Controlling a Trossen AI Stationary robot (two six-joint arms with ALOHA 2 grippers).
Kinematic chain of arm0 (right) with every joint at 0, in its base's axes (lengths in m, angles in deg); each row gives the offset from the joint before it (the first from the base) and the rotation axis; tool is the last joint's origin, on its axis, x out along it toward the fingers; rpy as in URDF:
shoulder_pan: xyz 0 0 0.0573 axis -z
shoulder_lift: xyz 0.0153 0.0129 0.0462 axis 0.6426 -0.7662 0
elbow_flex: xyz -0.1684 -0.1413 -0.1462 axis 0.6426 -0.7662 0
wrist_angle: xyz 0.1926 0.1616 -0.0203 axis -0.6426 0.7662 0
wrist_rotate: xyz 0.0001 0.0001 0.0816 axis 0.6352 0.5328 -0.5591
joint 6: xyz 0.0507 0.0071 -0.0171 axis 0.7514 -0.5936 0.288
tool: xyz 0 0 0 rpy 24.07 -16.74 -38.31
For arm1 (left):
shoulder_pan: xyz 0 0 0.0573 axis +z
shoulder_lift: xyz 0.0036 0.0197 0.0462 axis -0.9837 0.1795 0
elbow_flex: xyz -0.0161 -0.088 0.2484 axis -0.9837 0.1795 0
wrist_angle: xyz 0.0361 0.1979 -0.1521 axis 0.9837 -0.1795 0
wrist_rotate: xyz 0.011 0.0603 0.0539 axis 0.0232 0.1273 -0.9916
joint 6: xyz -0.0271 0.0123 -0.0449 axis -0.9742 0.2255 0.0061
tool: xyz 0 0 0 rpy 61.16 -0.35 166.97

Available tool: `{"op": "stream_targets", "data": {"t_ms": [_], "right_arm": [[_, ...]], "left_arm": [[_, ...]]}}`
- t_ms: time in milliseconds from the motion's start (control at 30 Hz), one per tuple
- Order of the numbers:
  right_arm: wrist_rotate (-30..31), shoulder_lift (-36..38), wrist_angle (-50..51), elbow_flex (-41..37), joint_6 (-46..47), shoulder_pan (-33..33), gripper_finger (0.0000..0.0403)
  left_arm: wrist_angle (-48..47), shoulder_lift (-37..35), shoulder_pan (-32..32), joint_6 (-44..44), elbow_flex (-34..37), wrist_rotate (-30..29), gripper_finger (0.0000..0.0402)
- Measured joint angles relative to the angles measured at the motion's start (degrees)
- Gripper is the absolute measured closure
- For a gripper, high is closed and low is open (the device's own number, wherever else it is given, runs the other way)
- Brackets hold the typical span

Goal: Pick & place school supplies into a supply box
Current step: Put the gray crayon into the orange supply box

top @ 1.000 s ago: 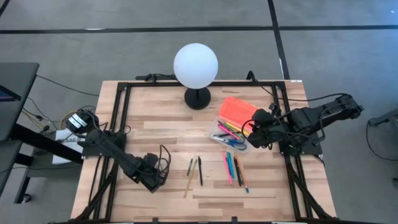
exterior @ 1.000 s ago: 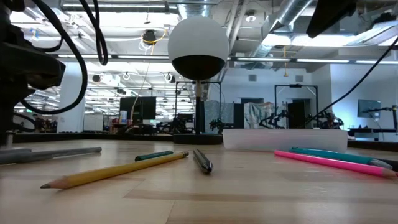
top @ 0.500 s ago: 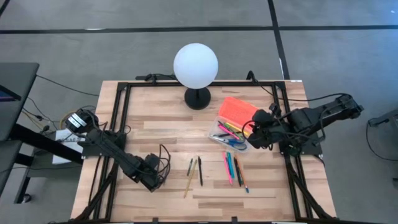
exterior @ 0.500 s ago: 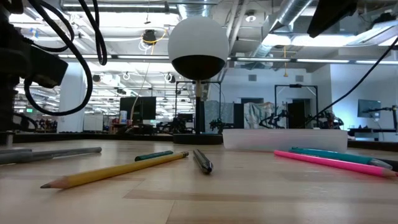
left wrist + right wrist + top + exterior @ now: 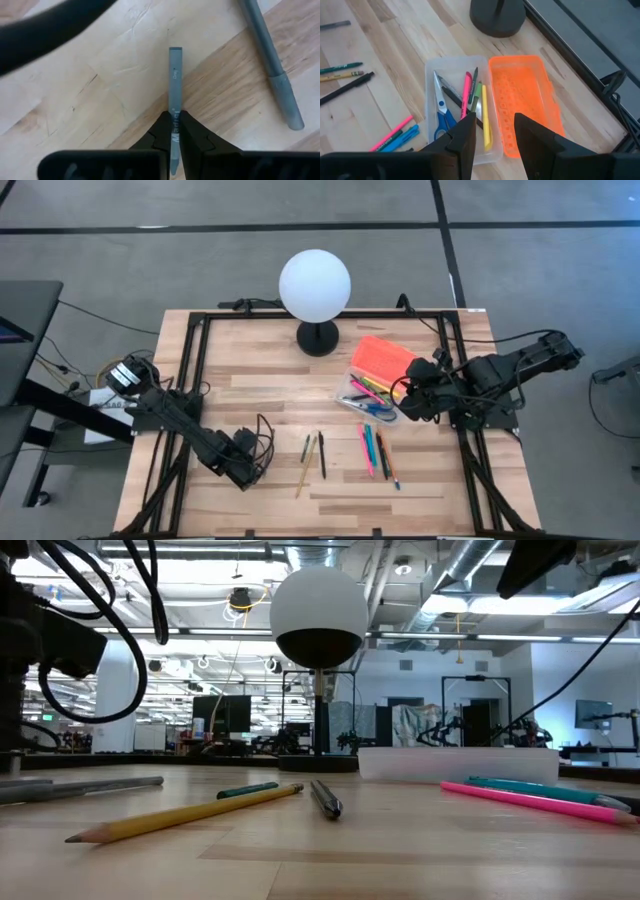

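Pinching a flat grey pencil (image 5: 174, 100) between shut left gripper (image 5: 173, 131) fingers, clear only from the wrist; right gripper (image 5: 492, 132) spread, empty, above the box (image 5: 450, 75).

- Even, bright overhead light falls on the pale wooden table (image 5: 250, 370); shadows are soft and short.
- Behind the white globe lamp (image 5: 318, 605), ceiling strip lights glare.
- The yellow wooden pencil (image 5: 185, 813) before that lamp blurs towards its tip.
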Motion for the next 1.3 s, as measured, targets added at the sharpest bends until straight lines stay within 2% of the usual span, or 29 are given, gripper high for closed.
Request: {"op": "stream_targets", "data": {"t_ms": [233, 400, 500, 633, 800, 967, 1200, 1300], "right_arm": [[0.2, 0.0, 0.3, 0.0, 0.0, 0.0, 0.0276], [0.4, 0.0, 0.4, 0.0, -0.3, 0.0, 0.0276], [0.4, 0.0, 0.4, 0.0, -0.3, 0.0, 0.0276], [0.4, 0.0, 0.4, 0.0, -0.3, 0.0, 0.0276], [0.5, 0.0, 0.3, 0.0, -0.3, 0.0, 0.0276], [0.4, 0.0, 0.3, 0.0, 1.2, 0.0, 0.0276], [0.2, 0.0, 0.3, 0.0, 4.3, -1.1, 0.0276], [0.2, 0.0, 0.6, 0.0, 6.0, -1.9, 0.0276]], "left_arm": [[-5.2, -1.8, 0.6, 0.4, -3.1, -2.1, 0.0396], [-9.3, -4.0, 3.0, 5.0, -7.2, -6.0, 0.0397], [-9.9, -4.8, 5.4, 12.1, -9.8, -9.4, 0.0397], [-7.8, -5.0, 9.9, 26.3, -14.4, -14.0, 0.0397], [1.2, -5.0, 18.0, 45.8, -16.8, -14.4, 0.0397], [12.9, -4.5, 25.8, 62.3, -17.1, -11.7, 0.0397], [29.3, -2.4, 33.0, 80.4, -17.5, -7.2, 0.0397], [32.6, -0.7, 34.8, 86.0, -17.5, -4.6, 0.0396]]}}
